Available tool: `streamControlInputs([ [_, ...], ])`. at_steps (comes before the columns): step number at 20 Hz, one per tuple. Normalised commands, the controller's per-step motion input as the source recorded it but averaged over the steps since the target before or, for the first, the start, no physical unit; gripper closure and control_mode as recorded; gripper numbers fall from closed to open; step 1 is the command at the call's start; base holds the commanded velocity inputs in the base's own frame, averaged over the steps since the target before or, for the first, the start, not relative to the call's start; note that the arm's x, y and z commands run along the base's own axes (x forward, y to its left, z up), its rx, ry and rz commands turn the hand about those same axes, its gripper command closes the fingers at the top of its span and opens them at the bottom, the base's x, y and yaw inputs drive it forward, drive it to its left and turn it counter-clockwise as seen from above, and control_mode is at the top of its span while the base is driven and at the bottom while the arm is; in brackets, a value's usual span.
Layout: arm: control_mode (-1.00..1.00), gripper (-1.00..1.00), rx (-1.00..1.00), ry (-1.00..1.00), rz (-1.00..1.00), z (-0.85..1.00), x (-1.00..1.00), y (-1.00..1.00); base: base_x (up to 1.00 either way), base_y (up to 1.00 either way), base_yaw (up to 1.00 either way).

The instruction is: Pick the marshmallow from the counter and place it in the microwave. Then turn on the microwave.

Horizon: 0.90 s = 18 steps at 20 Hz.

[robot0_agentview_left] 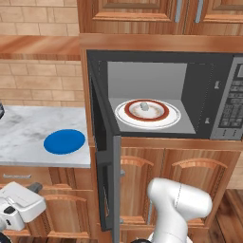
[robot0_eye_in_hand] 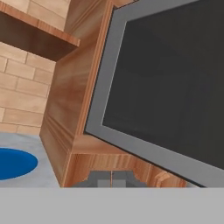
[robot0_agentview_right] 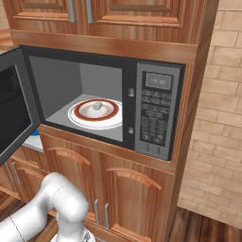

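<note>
- microwave point(robot0_agentview_left: 223, 95): grey casing, dark glass door, black keypad
- plate point(robot0_agentview_left: 148, 114) inside microwave: white, red rim
- marshmallow point(robot0_agentview_left: 144, 105) on it: white
- bench point(robot0_agentview_left: 28, 137) left of microwave: white-grey veined marble
- blue plate point(robot0_agentview_left: 64, 142) on bench

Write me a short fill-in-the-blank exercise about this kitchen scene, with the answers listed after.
1. The marshmallow sits on the plate inside the ____.
2. The microwave door is ____.
3. The round blue plate lies on the ____.
4. The gripper fingers are ____.

Answers: microwave; open; counter; shut
</note>
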Motion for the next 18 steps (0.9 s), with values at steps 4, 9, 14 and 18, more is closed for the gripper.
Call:
streamControlInputs([
  [4,-1.0,1.0,0.0,0.0,-0.09,0.0,0.0,0.0,0.0,0.0,0.0],
  [9,-1.0,1.0,0.0,0.0,-0.08,0.0,0.0,-0.03,0.0,0.0,0.0],
  [14,-1.0,1.0,0.0,0.0,-0.07,0.0,0.0,-0.1,0.0,0.0,0.0],
  [18,-1.0,1.0,0.0,0.0,-0.05,0.0,0.0,-0.15,0.0,0.0,0.0],
])
